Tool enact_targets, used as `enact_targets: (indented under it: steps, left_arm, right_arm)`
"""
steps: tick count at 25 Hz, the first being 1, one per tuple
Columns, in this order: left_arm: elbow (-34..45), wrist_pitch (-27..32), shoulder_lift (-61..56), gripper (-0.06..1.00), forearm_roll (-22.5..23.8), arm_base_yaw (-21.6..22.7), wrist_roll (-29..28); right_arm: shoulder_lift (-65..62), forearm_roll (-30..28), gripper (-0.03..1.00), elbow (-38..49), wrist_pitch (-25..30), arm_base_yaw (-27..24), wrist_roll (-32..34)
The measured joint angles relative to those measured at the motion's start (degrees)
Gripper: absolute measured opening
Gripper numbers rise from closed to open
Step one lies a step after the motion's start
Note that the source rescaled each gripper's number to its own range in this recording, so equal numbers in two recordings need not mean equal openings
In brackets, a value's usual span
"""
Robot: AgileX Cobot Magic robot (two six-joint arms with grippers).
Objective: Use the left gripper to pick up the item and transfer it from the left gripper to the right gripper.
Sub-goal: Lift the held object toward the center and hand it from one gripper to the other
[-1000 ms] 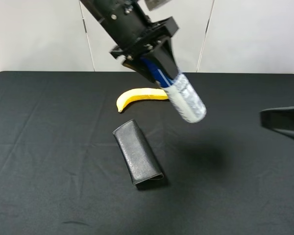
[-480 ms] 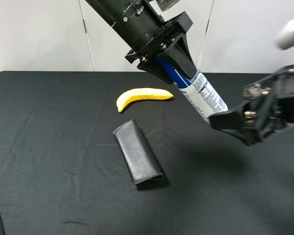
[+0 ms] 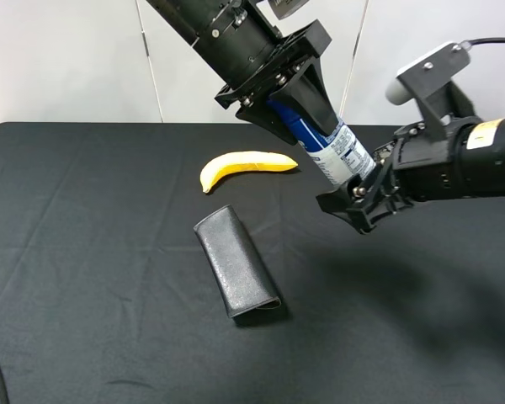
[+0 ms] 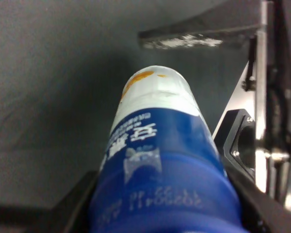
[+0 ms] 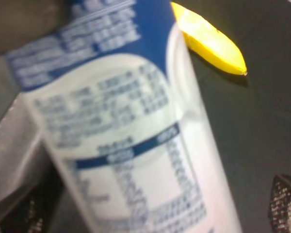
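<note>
Desk [image 3: 84, 252] open along left and near edges. Banana [image 3: 246, 166] by far edge, case [image 3: 236, 271] mid-desk block low passes. Left pincer [image 3: 307, 135], bottle [image 3: 343, 156], right pincer [image 3: 353, 210] crowd air toward far right corner.

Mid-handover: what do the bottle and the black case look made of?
Bottle: probably smooth plastic, its printed label slightly glossy. Case: likely leather or imitation, matte with a pebbled grain; which, I cannot tell.

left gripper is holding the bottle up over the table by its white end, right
No: the left gripper grips the bottle by its blue end, not the white, as the exterior high view shows. It is up over the table.
</note>
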Motion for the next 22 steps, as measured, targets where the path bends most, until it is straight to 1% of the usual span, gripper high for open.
enact_targets:
  steps: [4,7,8,9,10,11,12,22]
  left_arm:
    - [0.0,0.0,0.0,0.01,0.0,0.0,0.1]
    - [0.0,0.0,0.0,0.01,0.0,0.0,0.2]
    - [0.0,0.0,0.0,0.01,0.0,0.0,0.2]
    - [0.0,0.0,0.0,0.01,0.0,0.0,0.2]
    - [0.0,-0.3,0.0,0.01,-0.2,0.0,0.2]
    - [0.0,-0.9,0.0,0.01,-0.5,0.0,0.2]
    - [0.0,-0.9,0.0,0.01,-0.5,0.0,0.2]
    - [0.0,-1.5,0.0,0.01,-0.5,0.0,0.2]
  right_arm:
    - [1.4,0.0,1.00,0.0,-2.7,0.0,0.0]
    - [1.5,0.0,0.99,0.0,-3.3,0.0,0.0]
    - [1.5,0.0,0.89,0.0,-3.3,0.0,0.0]
    - [1.5,0.0,0.61,0.0,-3.3,0.0,0.0]
    - [1.5,0.1,0.28,0.0,-3.3,0.1,-0.1]
    - [1.5,-0.3,0.10,0.0,-3.2,0.2,-0.9]
    - [1.5,-0.5,0.17,0.0,-3.1,0.2,-1.2]
    - [1.5,-0.5,0.17,0.0,-3.1,0.2,-1.3]
